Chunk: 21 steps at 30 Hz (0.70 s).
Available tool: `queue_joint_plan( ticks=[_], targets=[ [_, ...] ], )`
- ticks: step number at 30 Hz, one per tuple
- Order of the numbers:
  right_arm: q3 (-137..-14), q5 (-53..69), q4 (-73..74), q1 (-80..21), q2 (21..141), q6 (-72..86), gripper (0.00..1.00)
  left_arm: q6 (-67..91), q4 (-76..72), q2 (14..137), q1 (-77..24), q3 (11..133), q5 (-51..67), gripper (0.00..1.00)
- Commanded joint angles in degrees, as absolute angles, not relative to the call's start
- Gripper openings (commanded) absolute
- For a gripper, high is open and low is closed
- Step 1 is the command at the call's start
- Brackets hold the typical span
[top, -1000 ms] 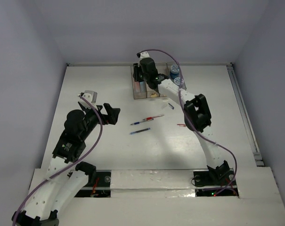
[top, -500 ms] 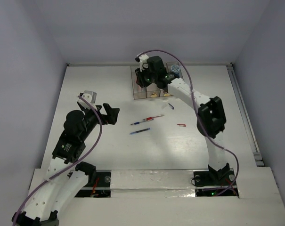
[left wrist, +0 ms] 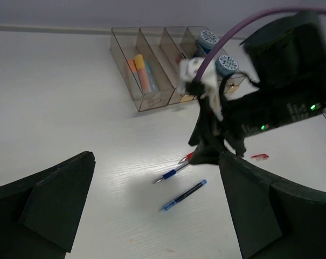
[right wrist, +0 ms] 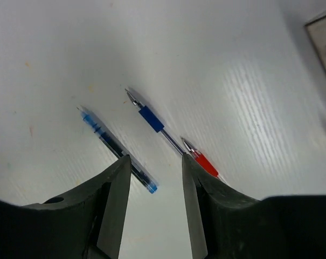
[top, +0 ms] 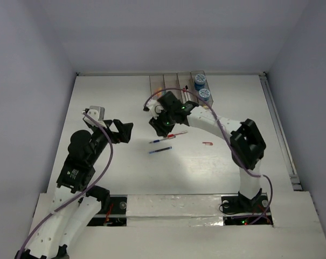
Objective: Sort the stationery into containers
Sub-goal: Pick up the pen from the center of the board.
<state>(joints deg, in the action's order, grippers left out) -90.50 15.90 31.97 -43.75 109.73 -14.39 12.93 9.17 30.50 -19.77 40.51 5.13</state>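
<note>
Three pens lie mid-table: a red pen, a blue-grip pen and a clear blue pen. My right gripper hovers just above them, open and empty. In the right wrist view its jaws frame the gap between the clear blue pen and the red pen, with the blue-grip pen beyond. The containers stand at the back, holding pink and orange sticks and two blue-white rolls. My left gripper is open and empty, left of the pens.
A small red item lies right of the pens. Small yellow pieces show at the near end of the middle bins. The right arm reaches across the table from the right. A rail runs along the table's right edge.
My right gripper has come away from the containers, toward the near side, and now hangs open over the pens. The left gripper has shifted slightly.
</note>
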Motion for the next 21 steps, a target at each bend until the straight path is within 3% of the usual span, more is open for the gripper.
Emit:
queue_joint_plan(
  ticks=[1, 6, 10, 15, 18, 21],
  targets=[
    [-96.84, 10.13, 39.53, -47.37, 114.58, -19.24, 0.49, 13.01, 6.24, 27.35, -19.16, 41.57, 3.34, 0.99],
    [-100.54, 8.0, 41.84, -48.87, 119.79, -21.44, 0.52, 13.18, 5.63, 24.26, -18.64, 41.13, 1.05, 0.99],
    [-102.65, 7.38, 41.92, -49.39, 122.6, -22.5, 0.6, 13.1, 5.54, 25.13, -18.63, 41.22, 2.37, 0.99],
    [-104.5, 7.91, 42.45, -50.44, 126.55, -23.47, 0.61, 13.1, 5.27, 25.84, -18.11, 41.22, 3.34, 0.99],
    [-105.73, 8.35, 42.27, -50.45, 128.23, -23.55, 0.58, 13.1, 5.27, 25.93, -18.11, 41.22, 3.43, 0.99],
    [-106.52, 7.91, 41.93, -50.45, 129.9, -23.55, 0.44, 13.09, 5.27, 26.1, -18.11, 41.22, 3.51, 0.99]
  ],
)
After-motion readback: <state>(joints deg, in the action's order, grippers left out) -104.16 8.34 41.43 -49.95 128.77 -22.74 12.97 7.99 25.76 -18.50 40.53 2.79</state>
